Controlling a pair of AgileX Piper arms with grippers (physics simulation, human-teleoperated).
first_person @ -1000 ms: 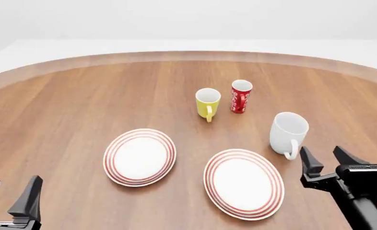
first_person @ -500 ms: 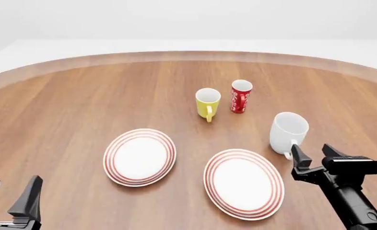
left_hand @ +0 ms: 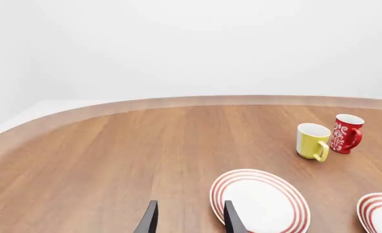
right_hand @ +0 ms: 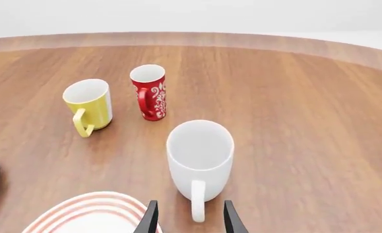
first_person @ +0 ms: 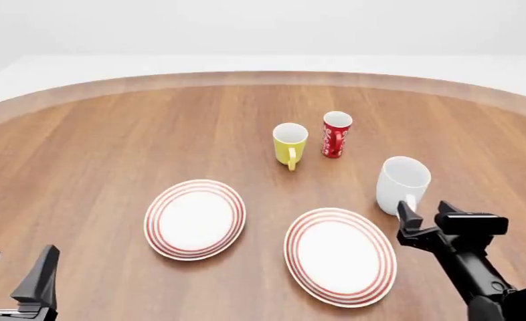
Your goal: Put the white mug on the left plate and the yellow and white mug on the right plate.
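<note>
Plates (first_person: 195, 219) (first_person: 340, 255) bare, white mug (first_person: 402, 184) upright, hollow

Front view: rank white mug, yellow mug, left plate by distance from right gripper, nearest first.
From the right gripper:
1. White mug, just beyond the fingertips, handle toward them.
2. Yellow mug, farther back and left, beside the red cup.
3. Left plate, across the table to the left.

On the bench (first_person: 111, 134), the left plate (first_person: 195, 219) lies at nine o'clock of the right plate (first_person: 340, 256); the white mug (first_person: 401, 184) stands at one o'clock of it, the yellow and white mug (first_person: 289, 144) and red cup (first_person: 336, 134) behind.
</note>
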